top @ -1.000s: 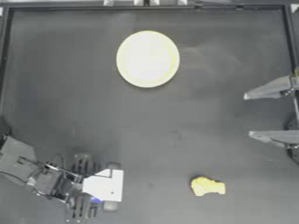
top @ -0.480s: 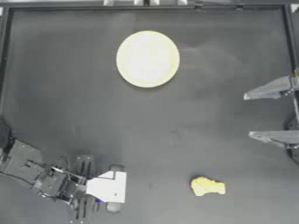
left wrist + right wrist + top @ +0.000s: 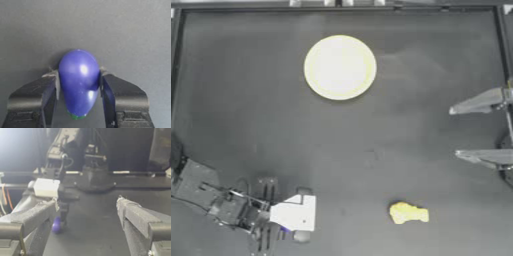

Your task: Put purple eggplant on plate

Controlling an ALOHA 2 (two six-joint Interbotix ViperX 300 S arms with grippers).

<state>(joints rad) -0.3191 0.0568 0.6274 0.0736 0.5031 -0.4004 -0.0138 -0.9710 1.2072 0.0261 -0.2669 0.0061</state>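
Glossy rounded purple eggplant (image 3: 79,82) betw. left gripper (image 3: 78,80) pads.

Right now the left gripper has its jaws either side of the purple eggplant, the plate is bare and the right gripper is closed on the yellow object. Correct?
Not quite. In the top view the right gripper sits open at the table's right edge, well apart from the yellow object. The rest holds: the left gripper brackets the purple eggplant, and the plate is bare.

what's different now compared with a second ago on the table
The left hand has barely moved and still clamps the eggplant. The plate, the yellow lump and the parked right hand have not moved.
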